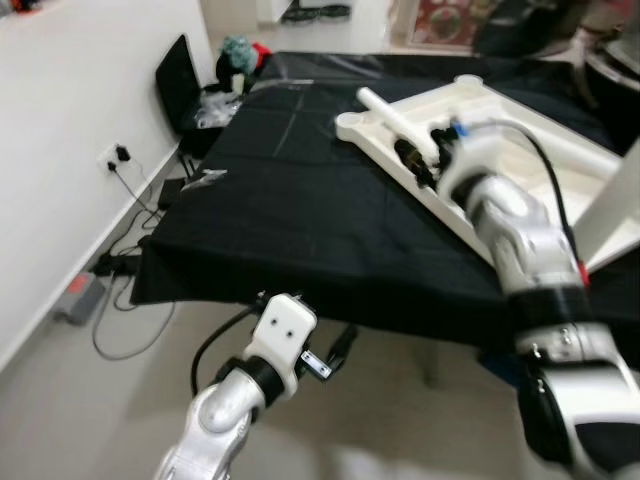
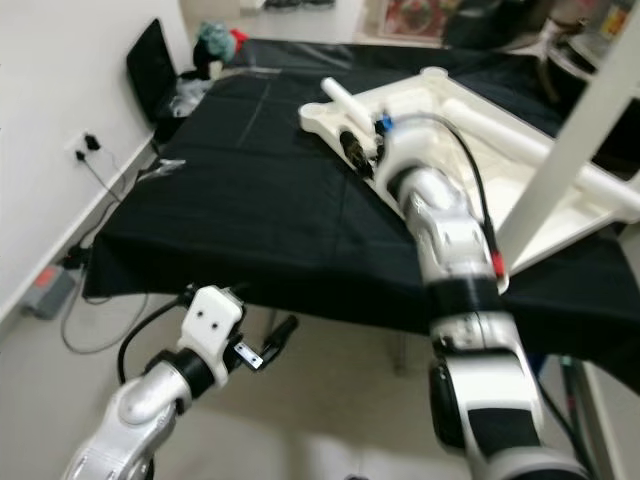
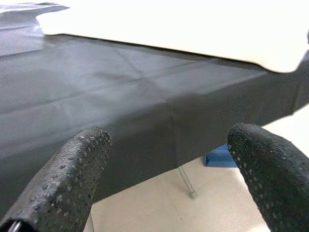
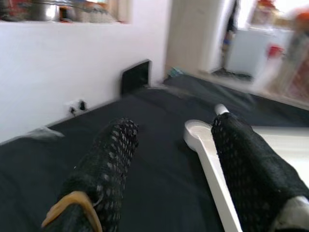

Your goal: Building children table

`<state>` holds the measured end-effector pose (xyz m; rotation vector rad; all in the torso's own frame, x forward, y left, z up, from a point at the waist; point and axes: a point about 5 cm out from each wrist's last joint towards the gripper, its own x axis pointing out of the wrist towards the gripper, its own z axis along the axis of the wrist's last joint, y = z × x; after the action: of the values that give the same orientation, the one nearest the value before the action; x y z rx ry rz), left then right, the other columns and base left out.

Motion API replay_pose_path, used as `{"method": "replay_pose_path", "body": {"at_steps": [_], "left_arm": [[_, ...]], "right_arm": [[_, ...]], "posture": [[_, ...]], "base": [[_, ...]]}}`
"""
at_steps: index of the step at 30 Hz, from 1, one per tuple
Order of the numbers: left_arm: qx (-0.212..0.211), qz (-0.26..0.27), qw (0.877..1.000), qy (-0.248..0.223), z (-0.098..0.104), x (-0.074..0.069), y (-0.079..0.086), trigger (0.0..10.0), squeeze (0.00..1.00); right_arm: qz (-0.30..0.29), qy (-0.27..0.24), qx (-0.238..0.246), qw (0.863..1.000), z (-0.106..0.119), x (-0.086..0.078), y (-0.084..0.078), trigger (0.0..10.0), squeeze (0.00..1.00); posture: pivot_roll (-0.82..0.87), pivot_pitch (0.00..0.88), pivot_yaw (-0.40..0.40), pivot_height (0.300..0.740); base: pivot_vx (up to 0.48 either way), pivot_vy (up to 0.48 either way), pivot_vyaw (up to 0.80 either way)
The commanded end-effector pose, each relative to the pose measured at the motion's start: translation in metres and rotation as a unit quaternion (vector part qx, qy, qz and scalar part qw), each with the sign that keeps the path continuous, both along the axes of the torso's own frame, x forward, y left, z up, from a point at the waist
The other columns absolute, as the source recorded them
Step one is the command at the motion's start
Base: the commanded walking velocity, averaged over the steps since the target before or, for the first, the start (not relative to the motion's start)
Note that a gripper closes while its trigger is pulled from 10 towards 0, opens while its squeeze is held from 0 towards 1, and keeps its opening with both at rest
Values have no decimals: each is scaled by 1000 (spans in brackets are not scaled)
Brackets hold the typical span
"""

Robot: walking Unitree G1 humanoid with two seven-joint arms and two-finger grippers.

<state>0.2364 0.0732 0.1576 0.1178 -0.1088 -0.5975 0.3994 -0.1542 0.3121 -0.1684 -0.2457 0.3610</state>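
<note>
Two grippers noted: my right gripper [image 4: 169,164], fingers spread and empty, hovers over the upturned white children's table [image 1: 520,165] on the black cloth [image 1: 290,200]; left gripper [image 3: 169,179] released, in front of the cloth's edge.

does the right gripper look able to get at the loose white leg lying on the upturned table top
Probably yes. The right gripper is open, right beside the white leg on the upturned table top, with nothing between them. The left gripper is in front of the black cloth's edge.

Looks like I'm in somebody's home: stuffed toys [image 1: 240,52] at the far left, a wall socket [image 1: 115,155] with cords, rug [image 1: 455,20] far back.
</note>
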Motion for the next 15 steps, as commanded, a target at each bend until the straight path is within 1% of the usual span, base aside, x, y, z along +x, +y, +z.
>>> {"method": "replay_pose_path", "body": {"at_steps": [1,2,4,6,7,8,9,10,12,13,14,15], "left_arm": [[2,13,1000,12,-3,-2,4,10000,0],[2,13,1000,12,-3,-2,4,10000,0],[0,25,1000,7,1,-2,4,10000,0],[-5,35,999,-9,8,0,4,10000,0],[-5,35,999,-9,8,0,4,10000,0],[-18,42,999,-16,15,3,4,10000,0],[-18,42,999,-16,15,3,4,10000,0],[-25,50,998,-33,26,7,3,10000,0],[-47,69,995,-60,46,14,3,10000,0],[-47,69,995,-60,46,14,3,10000,0],[-50,75,994,-68,51,17,4,10000,0],[-53,80,992,-81,57,19,4,10000,0]], "right_arm": [[-5,43,-14,999,-25,7,2,10000,0],[-5,43,-14,999,-25,7,2,10000,0],[-1,45,-17,999,-23,10,6,10000,0],[1,42,-9,999,-20,11,9,10000,0],[1,42,-9,999,-20,11,9,10000,0],[9,27,7,1000,-14,9,11,10000,0],[9,27,7,1000,-14,9,11,10000,0],[25,-1,33,999,-9,4,13,10000,0],[46,-42,86,994,-4,-5,13,10000,0],[46,-42,86,994,-4,-5,13,10000,0],[49,-52,100,992,-4,-8,12,10000,0],[44,-65,101,992,-7,-15,12,10000,0]], "posture": [[122,252,-49,740],[122,252,-49,740],[121,262,-52,740],[115,263,-59,740],[115,263,-59,740],[114,262,-60,740],[114,262,-60,740],[113,249,-60,740],[120,241,-59,740],[120,241,-59,740],[118,233,-57,740],[115,220,-45,740]], "base": [[0,0,0],[0,0,0],[0,0,0],[0,0,0],[0,0,0],[0,0,0],[0,0,0],[0,0,0],[0,0,0],[0,0,0],[0,0,0],[0,0,0]]}}
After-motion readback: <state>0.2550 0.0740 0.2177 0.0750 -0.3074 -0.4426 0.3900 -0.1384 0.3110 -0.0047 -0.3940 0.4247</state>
